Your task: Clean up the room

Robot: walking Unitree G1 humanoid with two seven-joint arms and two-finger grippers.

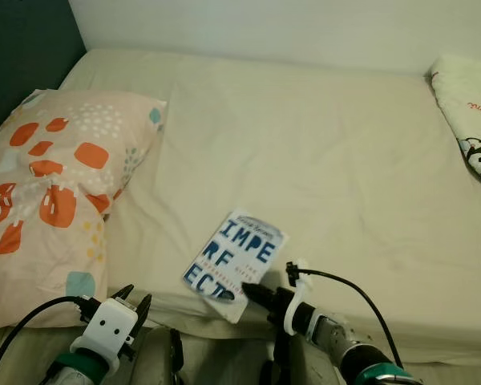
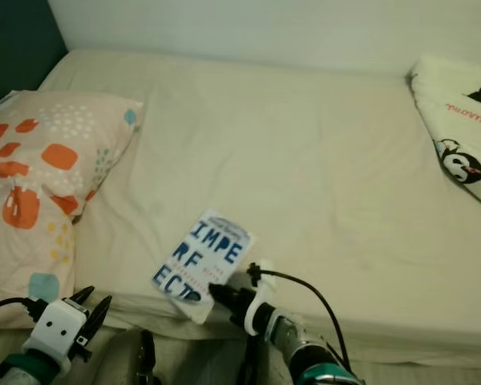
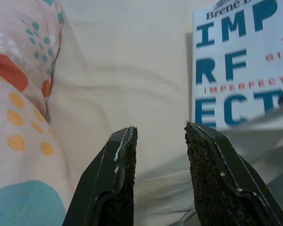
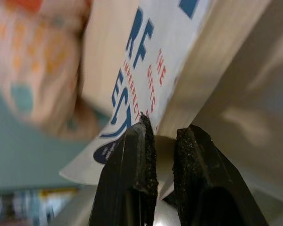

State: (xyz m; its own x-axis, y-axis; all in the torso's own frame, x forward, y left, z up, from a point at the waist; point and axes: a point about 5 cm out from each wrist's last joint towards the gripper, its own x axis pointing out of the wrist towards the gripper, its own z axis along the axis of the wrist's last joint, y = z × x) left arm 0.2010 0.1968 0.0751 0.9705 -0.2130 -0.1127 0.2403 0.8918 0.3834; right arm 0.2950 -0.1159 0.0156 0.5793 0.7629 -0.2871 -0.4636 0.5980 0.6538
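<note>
Right claw (image 1: 252, 293): fingers clamped on the near corner of the book (image 1: 236, 261), at the bed's (image 1: 321, 160) front edge. Left claw (image 1: 134, 305): slightly parted, holding nothing, near the patterned pillow (image 1: 48, 192). Book: cover up, tilted. Advice: thin corner grip; lift slowly and level to prevent slipping. Far right: printed cushion (image 1: 469, 112).

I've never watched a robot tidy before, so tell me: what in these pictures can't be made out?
- Book: part of its edge is hidden behind the right gripper in both eye views.
- Cartoon-print pillow: cut off by the right edge.
- Left wrist view: the author's name runs off the top edge.
- Right wrist view: the floral pillow is blurred.
</note>
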